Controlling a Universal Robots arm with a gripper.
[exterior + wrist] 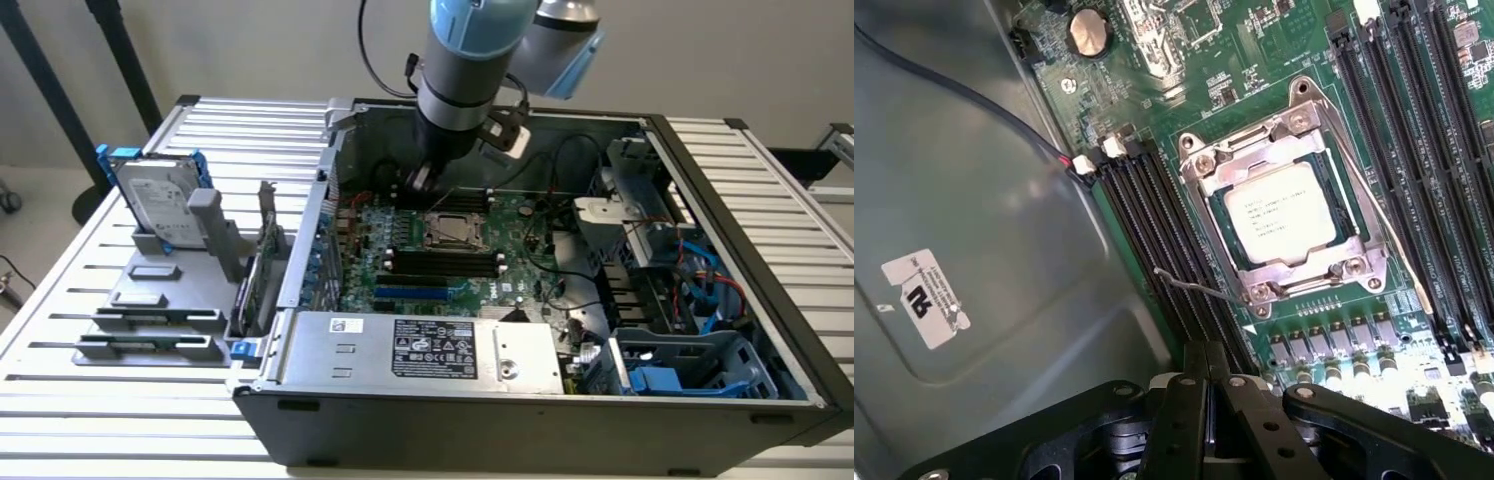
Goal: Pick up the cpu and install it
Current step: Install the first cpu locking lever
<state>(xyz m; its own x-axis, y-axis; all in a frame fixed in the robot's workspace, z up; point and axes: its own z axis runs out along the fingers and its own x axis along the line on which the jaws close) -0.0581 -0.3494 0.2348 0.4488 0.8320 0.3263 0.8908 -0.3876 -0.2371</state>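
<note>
The cpu [1279, 212] is a small silver square with printed text, lying flat in the motherboard's socket under a metal retention frame [1351, 265]. From outside, the cpu [451, 228] appears in the middle of the green board, inside the open computer case. My gripper [1206, 400] hovers above the memory slots beside the socket, apart from the chip. Its black fingers are pressed together with nothing between them. In the exterior view my gripper [424, 185] hangs just behind the socket, near the case's rear wall.
A thin wire lever [1199, 288] sticks out beside the socket. Black memory slots [1164, 230] flank it, next to the grey case wall [974, 250]. The power supply [427, 350] fills the case's front. A hard drive [158, 205] stands on a grey rack at the exterior view's left.
</note>
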